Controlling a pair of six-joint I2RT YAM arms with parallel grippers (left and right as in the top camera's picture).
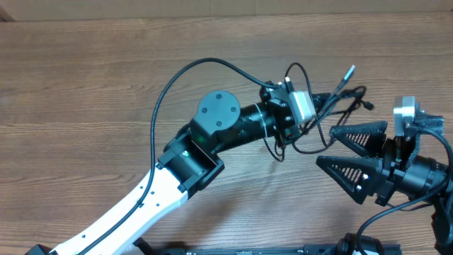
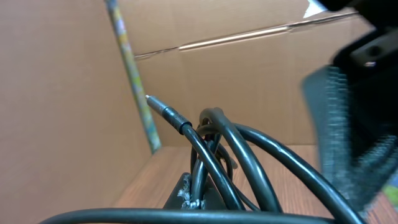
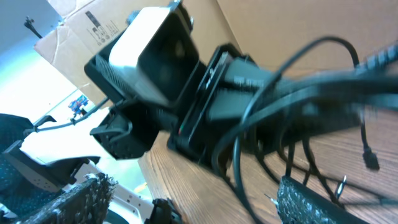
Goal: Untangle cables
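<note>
Pinched cables (image 1: 347,94) in left gripper (image 1: 327,101); spread right gripper (image 1: 324,146) wide at six o'clock; risked snagging loose loops, tightening tangle.

A pale wood-grain table (image 1: 71,85) fills the overhead view, its grain running side to side under soft, even light. A brown cardboard wall (image 1: 212,7) stands along the table's far edge. From the left wrist, cardboard panels (image 2: 62,93) meet at a corner marked by a multicoloured strip (image 2: 134,81), and a shiny tape seam (image 2: 249,34) crosses the back panel. The right wrist view shows a labelled cardboard box (image 3: 74,37) against a cool bluish brightness (image 3: 18,81).
</note>
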